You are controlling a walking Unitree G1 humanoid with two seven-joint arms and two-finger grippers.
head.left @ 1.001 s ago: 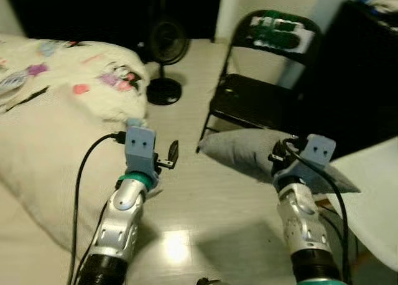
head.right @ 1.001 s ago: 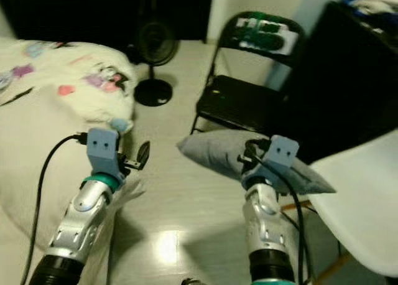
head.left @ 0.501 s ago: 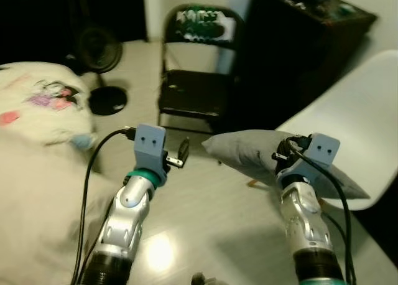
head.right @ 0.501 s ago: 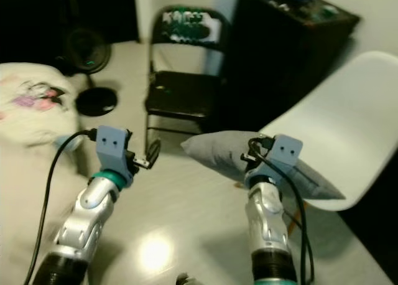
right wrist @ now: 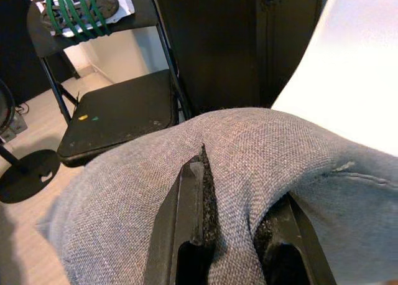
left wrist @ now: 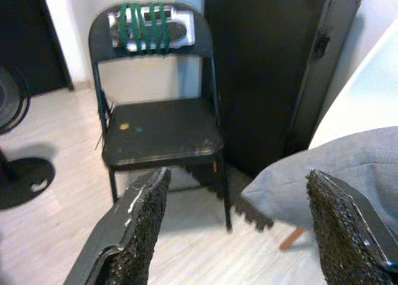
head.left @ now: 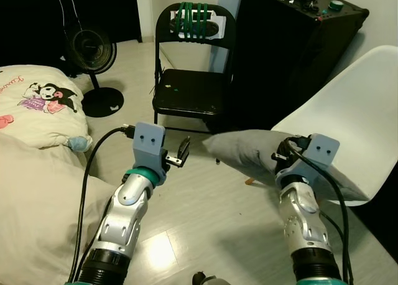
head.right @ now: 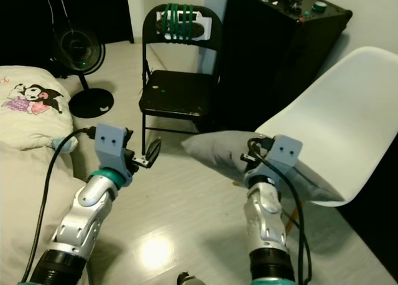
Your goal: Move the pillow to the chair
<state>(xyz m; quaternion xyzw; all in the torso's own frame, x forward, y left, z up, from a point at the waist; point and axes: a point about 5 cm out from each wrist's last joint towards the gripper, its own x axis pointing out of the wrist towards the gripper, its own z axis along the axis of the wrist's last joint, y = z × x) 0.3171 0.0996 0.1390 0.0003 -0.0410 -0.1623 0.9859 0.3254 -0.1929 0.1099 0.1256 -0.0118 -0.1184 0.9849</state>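
A grey pillow (head.left: 245, 149) hangs in the air in front of me, pinched at its edge by my right gripper (right wrist: 233, 201), which is shut on a fold of the fabric. A black folding chair (head.left: 190, 93) with green bands on its backrest stands ahead, its seat bare. The pillow's far tip is short of the chair's front right leg. My left gripper (head.left: 184, 152) is held up to the left of the pillow, open and empty, pointing at the chair (left wrist: 158, 132).
A white plastic chair (head.left: 339, 120) stands on the right, just behind the pillow. A black cabinet (head.left: 292, 42) is behind it. A bed with a cream blanket (head.left: 37, 173) lies on the left, and a floor fan (head.left: 93, 55) stands beyond it.
The camera has swung right and steadied, so the folding chair now sits ahead and the white chair is in view. The pillow stays in my right gripper.
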